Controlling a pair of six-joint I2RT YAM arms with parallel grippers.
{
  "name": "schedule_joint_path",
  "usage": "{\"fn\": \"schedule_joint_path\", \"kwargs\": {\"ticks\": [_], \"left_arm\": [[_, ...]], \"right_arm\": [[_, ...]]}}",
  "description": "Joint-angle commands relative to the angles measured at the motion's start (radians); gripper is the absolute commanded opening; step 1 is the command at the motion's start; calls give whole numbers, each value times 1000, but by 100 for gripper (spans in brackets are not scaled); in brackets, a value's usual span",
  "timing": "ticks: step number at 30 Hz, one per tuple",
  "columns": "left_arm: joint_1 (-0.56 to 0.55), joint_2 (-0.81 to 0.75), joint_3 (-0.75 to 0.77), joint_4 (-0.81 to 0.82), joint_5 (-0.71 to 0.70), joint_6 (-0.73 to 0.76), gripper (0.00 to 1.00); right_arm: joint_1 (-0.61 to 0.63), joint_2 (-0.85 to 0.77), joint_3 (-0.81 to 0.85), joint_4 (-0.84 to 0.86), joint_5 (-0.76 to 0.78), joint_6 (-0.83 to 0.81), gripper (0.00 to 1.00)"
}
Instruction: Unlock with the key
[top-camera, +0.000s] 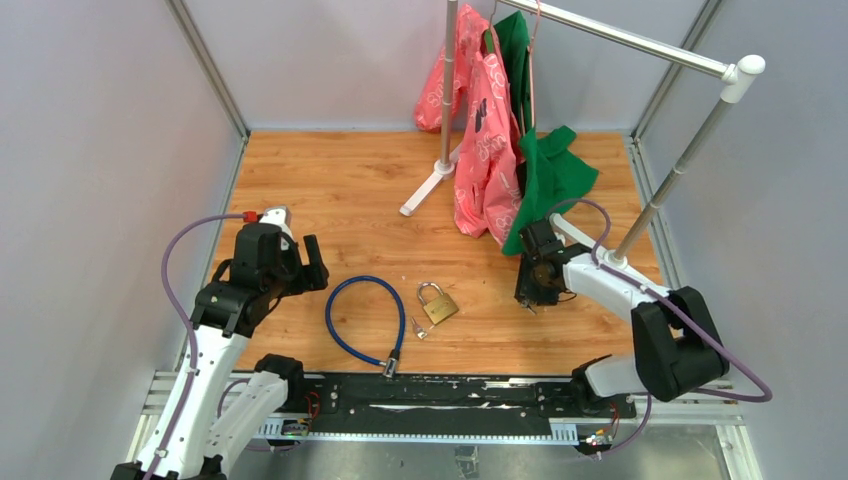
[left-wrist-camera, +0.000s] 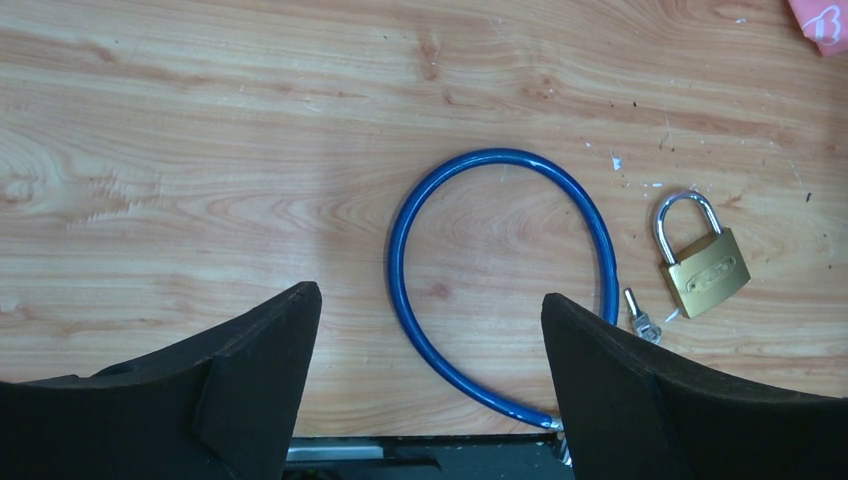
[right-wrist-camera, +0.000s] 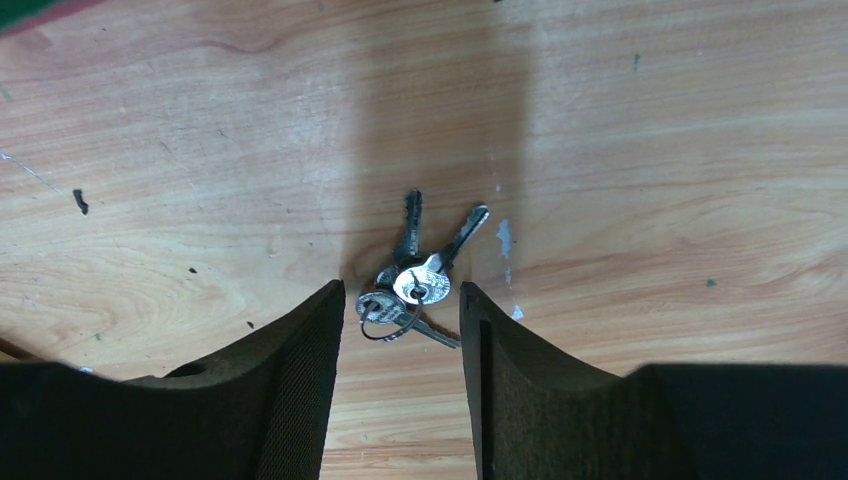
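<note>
**A:** The right pincer (right-wrist-camera: 402, 295) sits low over the table (top-camera: 350, 190). Its pads are drawn in to a narrow gap, and the bunch of keys (right-wrist-camera: 420, 272) lies right between them.

**B:** Gripped, then?

**A:** I'd say not. The keys look flat on the wood, fanned out, and neither pad visibly presses on them. It reads as the pickup just about to close.

**B:** And the other arm?

**A:** The left pincer (left-wrist-camera: 430, 300) is spread wide and holds nothing. It hovers above the near-left part of the table, over a blue cable (left-wrist-camera: 497, 155) curled in a loop.

**B:** Where's the lock?

**A:** The brass padlock (top-camera: 438, 304) lies flat near the middle front, just beside the cable and well apart from the right pincer. Its shackle looks seated, so I judge it locked. One small key (left-wrist-camera: 640, 318) lies next to it.

**B:** So what's left?

**A:** Nearly everything: lifting a key, carrying it over, steadying the padlock, inserting and turning. No key is in the lock yet.
</note>
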Motion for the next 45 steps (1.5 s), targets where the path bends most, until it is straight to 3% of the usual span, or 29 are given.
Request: {"fn": "schedule_joint_path", "kwargs": {"ticks": [1, 6, 14, 21, 23, 36, 45], "left_arm": [[-7, -5, -5, 0, 10, 9, 86], [-7, -2, -6, 0, 11, 9, 86], [-7, 2, -7, 0, 12, 10, 86], [-7, 0, -6, 0, 9, 8, 85], [-7, 0, -6, 0, 9, 8, 85], [-7, -7, -6, 0, 13, 10, 85], [-7, -9, -5, 0, 26, 16, 85]], "right_arm": [[-25, -42, -23, -53, 30, -11, 51], [-43, -65, -28, -51, 28, -20, 55], [-59, -2, -49, 20, -7, -29, 49], [-60, 14, -59, 28, -4, -33, 40], [-60, 14, -63, 31, -16, -35, 33], [-59, 6, -81, 44, -51, -45, 12], [-15, -102, -43, 18, -87, -114, 7]]}}
